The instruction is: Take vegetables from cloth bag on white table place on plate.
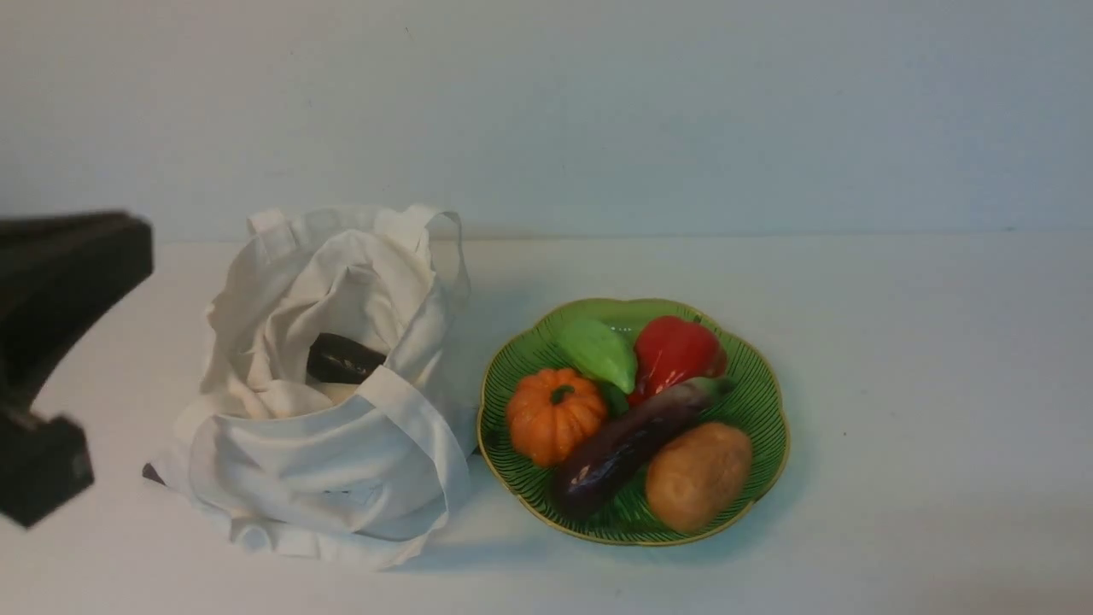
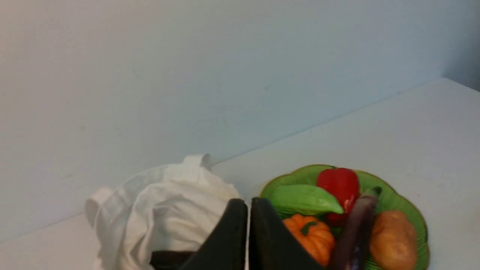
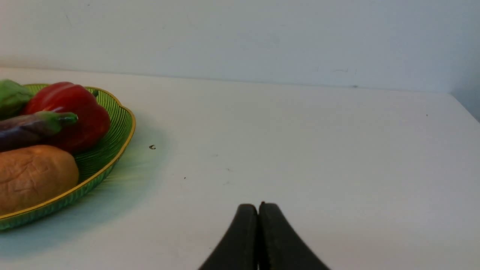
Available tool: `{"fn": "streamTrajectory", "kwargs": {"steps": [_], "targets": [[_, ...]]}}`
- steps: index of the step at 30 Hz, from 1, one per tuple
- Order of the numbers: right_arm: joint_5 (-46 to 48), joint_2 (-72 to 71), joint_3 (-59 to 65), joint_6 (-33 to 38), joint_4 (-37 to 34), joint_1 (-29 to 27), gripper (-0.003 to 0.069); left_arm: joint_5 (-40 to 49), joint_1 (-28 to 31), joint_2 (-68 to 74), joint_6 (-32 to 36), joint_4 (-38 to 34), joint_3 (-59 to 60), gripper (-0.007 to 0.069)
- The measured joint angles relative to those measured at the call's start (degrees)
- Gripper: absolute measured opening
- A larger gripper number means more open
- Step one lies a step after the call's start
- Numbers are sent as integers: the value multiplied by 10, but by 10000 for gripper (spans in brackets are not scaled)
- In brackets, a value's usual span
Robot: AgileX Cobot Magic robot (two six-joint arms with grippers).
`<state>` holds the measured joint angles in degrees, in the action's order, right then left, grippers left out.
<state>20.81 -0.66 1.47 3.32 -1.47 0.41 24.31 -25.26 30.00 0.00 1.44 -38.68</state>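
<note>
Already the plate [image 1: 764, 401] carries five toy vegetables and sits near the middle of the white table [image 1: 922, 410], a little toward its right edge. On it, a long dark purple eggplant [image 1: 628, 440] lies diagonally, its pale green stem end pointing toward the far right corner. An orange pumpkin [image 1: 555, 414] rests on the side nearest the bag, a light green vegetable [image 1: 599, 352] and a red pepper [image 1: 675, 352] sit on the far side, and a brown potato [image 1: 698, 476] lies on the near right, touching the eggplant.

Just beside the plate, toward the left edge of the table, the cloth bag [image 1: 333, 444] slumps open, its strap handles draped over the folds. A dark object [image 1: 341, 359] shows inside its mouth; what it is cannot be told.

At the left edge the left arm [image 1: 51, 342] appears as a dark blurred shape, apart from the bag. In its wrist view the left gripper [image 2: 248, 204] has its fingers pressed together, holding nothing. The right gripper [image 3: 258, 208] is likewise pinched closed and empty, above bare table to the right of the plate.
</note>
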Motion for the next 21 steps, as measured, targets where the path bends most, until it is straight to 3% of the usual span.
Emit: {"fn": "streamTrajectory", "kwargs": {"steps": [3,5,11,21], "targets": [[0,0,0,0,0,0,-15,-36,44,-57,6,-14,77,-5],[0,0,0,0,0,0,-15,-61,105,-128,10,-19,166,-5],[0,0,0,0,0,0,-15,-68,199,-282,10,-21,329,-5],[0,0,0,0,0,0,-15,-39,212,-306,10,-23,404,-5]]}}
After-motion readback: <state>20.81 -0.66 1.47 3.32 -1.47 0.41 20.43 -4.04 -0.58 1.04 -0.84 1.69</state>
